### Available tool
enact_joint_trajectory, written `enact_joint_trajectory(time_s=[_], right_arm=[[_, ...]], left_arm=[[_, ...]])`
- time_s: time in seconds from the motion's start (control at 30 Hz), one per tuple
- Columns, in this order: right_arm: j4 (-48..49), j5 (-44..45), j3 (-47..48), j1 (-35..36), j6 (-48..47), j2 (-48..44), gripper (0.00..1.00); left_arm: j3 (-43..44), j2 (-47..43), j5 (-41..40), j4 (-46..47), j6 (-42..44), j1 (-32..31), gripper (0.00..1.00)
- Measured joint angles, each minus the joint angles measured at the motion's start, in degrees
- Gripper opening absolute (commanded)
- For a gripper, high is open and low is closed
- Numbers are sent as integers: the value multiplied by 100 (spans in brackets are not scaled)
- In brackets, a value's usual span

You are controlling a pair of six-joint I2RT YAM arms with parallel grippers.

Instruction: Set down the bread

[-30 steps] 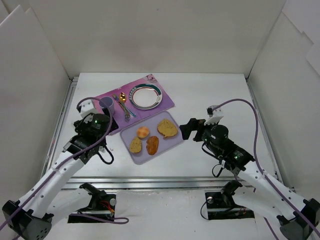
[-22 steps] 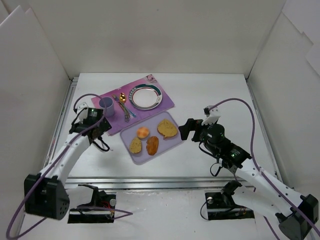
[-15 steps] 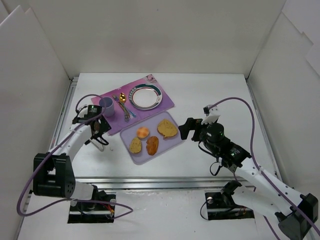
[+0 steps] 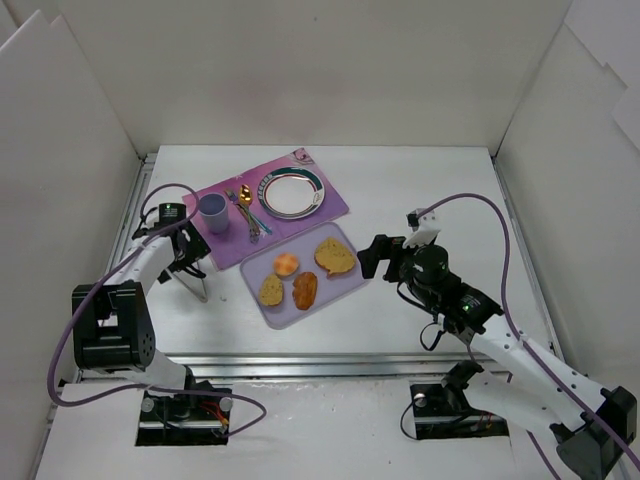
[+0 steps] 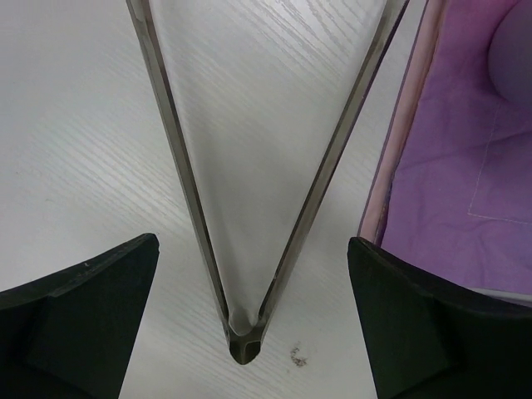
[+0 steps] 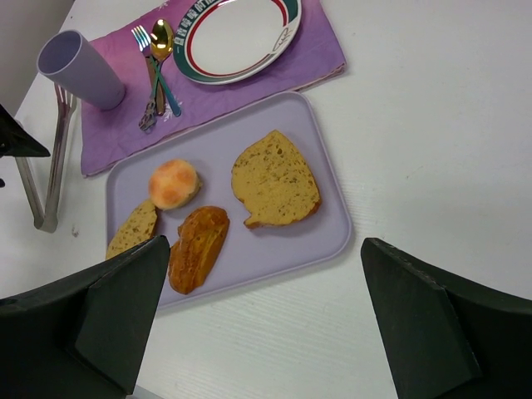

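one bun point(image 6: 174, 184), three other bread pieces point(image 6: 274, 179); one each: tray point(image 6: 332, 237), plate point(image 6: 237, 37), cup point(image 6: 79, 71), fork point(image 6: 141, 40), spoon point(image 6: 161, 35), tongs point(image 6: 40, 187), placemat point(image 6: 125, 143)

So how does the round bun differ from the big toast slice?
The bun is small, round and orange-tan with a paler centre; the toast slice is larger, flatter and golden-brown with an irregular outline. Both lie on the lavender tray, apart from each other.
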Motion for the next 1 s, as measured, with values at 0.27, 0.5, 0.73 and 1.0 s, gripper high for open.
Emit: enact_joint_trajectory(time_s=[0.27,0.5,0.73,1.0], right_arm=[[-11,-2,22,0,0,0,98],[-31,-4,22,0,0,0,98],[-33,-42,22,0,0,0,98],[-35,-114,22,0,0,-11,98]], left_arm=[[39,428,164,122,129,140,97],[219,717,85,39,127,140,97],[426,960,50,-2,122,184,98],[378,1043,256,116,136,468,83]])
